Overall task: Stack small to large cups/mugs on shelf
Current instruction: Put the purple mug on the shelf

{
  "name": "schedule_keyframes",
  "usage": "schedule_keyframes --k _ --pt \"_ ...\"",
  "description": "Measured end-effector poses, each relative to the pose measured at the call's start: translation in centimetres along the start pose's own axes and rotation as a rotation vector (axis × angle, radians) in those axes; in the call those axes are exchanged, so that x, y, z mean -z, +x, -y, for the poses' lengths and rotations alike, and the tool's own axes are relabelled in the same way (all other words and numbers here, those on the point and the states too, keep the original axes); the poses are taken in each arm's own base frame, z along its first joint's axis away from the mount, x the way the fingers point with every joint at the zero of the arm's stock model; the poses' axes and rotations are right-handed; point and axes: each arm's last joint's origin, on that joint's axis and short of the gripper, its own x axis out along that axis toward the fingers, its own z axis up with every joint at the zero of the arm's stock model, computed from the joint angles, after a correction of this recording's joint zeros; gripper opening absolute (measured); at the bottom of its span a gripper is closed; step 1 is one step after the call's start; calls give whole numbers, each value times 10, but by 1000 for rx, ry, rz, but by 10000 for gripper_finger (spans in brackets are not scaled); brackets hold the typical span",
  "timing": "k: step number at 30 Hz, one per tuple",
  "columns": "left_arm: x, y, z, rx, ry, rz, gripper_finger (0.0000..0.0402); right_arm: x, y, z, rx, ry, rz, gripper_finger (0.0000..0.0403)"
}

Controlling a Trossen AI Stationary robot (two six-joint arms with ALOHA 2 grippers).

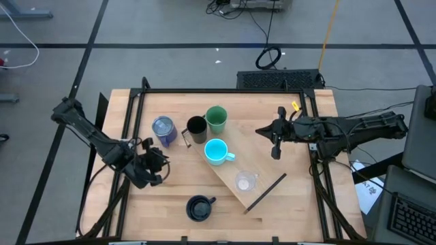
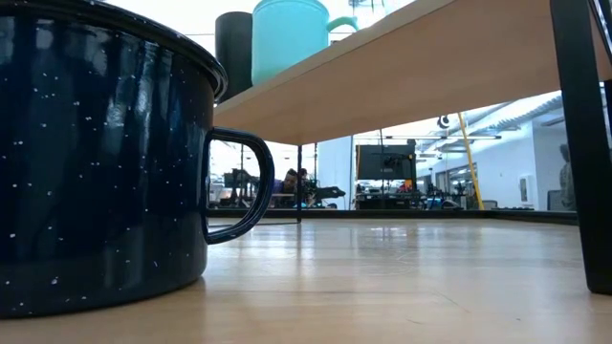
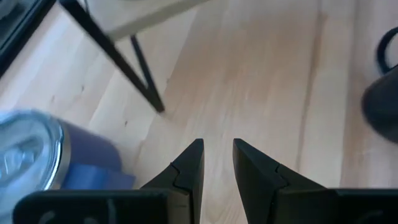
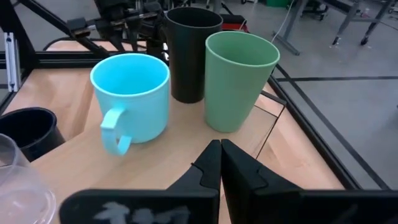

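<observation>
The shelf (image 1: 262, 184) is a light-wood plank lying slantwise on dark brackets, seen from below in the low view (image 2: 430, 67). On it stand the black cup (image 4: 189, 53), green cup (image 4: 236, 81), cyan mug (image 4: 130, 96) and clear glass cup (image 1: 245, 182). The purple tumbler (image 1: 163, 129) and navy mug (image 1: 199, 207) stand on the tabletop. My left gripper (image 3: 217, 146) hovers open over bare table between tumbler (image 3: 31, 152) and navy mug (image 3: 382, 106), with nothing between its fingers. My right gripper (image 4: 219, 146) is shut and empty, above the shelf's right side, pointing at the cups.
A dark frame (image 1: 225, 90) runs around the table's edges. The shelf's thin bracket leg (image 3: 118, 56) stands just ahead of my left gripper. The navy mug (image 2: 96, 162) fills the low view's left. Bare table lies between the shelf and the left edge.
</observation>
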Motion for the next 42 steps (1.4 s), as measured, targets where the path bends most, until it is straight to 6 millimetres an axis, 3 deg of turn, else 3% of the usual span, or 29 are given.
schedule_keyframes --k 13,23,34,42 --pt "7 1 -14 -150 -205 -108 97 0 0 0 0 -9 0 0" --pt "11 2 -27 -275 -456 -159 203 0 0 0 3 -17 2 0" --pt "5 4 -25 -264 -578 -59 283 -1 0 0 3 -13 12 0" --pt "3 29 -23 -418 -708 -84 325 -3 0 0 2 -29 25 0"
